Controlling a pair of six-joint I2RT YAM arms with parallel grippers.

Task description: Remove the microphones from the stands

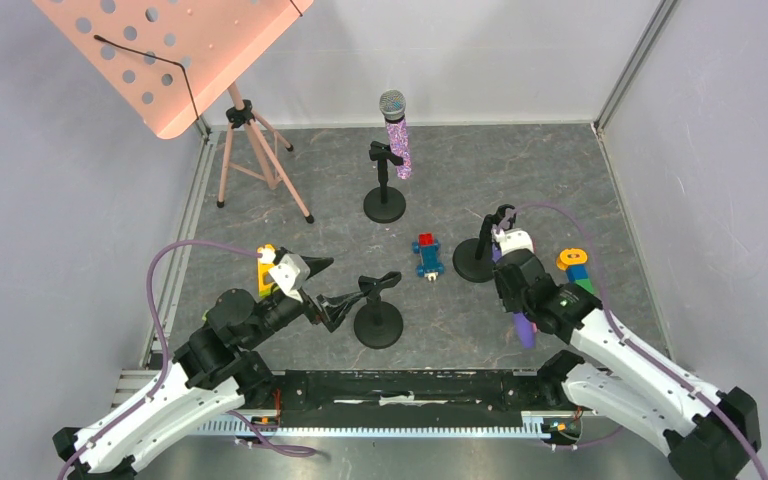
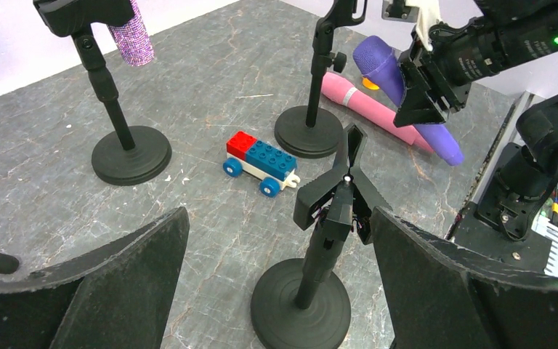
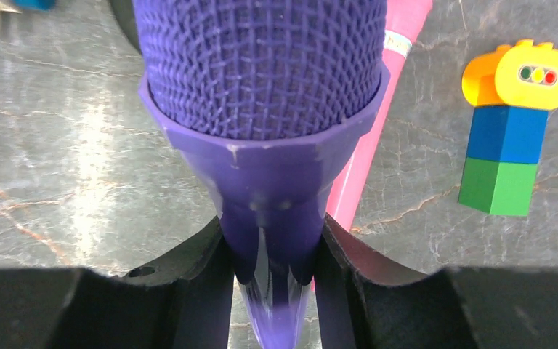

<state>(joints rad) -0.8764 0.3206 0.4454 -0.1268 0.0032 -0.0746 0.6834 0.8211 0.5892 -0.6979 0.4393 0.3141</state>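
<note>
The right jaws are partly closed, clamped on the handle of the purple mesh-headed microphone [image 3: 261, 80], which is held clear of the black round-based stand [image 2: 309, 134] ahead-left. A pink microphone [image 2: 378, 116] lies beneath them; a brick tower [image 3: 512, 138] is seen rightward. The left jaws are spread fully, empty, flanking a 2nd black stand [image 2: 301, 313], with a brick toy car [image 2: 261, 163] beyond on the grey marbled bench [image 2: 203, 80].

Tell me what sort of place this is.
Most likely a robot test cell in a lab, not a real stage: plain grey walls box in the tabletop, and the props are staged: a pink music stand, microphone stands and a toy brick car.
</note>
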